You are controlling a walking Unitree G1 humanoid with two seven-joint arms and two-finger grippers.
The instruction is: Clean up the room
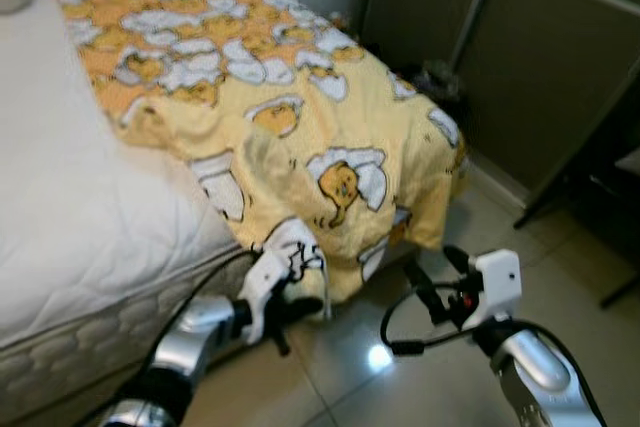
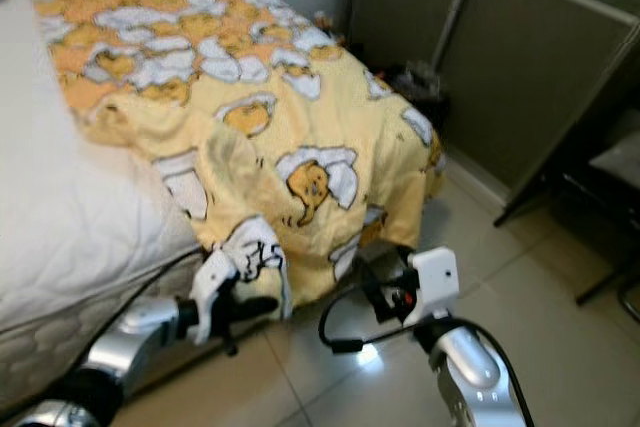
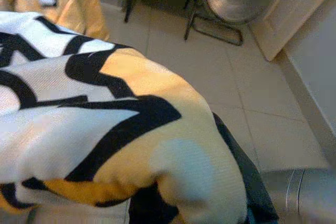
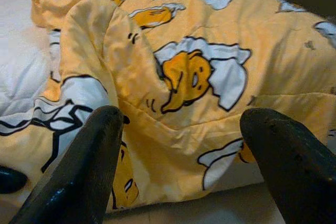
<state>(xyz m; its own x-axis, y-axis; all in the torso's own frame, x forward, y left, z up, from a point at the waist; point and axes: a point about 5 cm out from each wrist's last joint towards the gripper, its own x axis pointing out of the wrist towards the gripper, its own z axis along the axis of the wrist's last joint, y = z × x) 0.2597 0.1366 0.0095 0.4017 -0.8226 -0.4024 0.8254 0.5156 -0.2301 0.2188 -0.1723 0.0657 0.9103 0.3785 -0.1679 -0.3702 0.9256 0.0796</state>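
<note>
Blanket (image 1: 300, 137) lies over the right half and foot corner of the bed (image 1: 70, 217), its edge hanging down toward the floor (image 1: 440, 387). Bare mattress to its left. Left gripper (image 1: 285, 307) at the hanging corner, closed on a fold of it (cloth drapes over the fingers in the left wrist view). Right gripper (image 1: 437, 285) to the right, fingers apart, just before the foot of the bed, above the floor. Panelled wall (image 1: 540, 77) stands right of the bed; chair legs (image 1: 570, 197) before it, far right.
</note>
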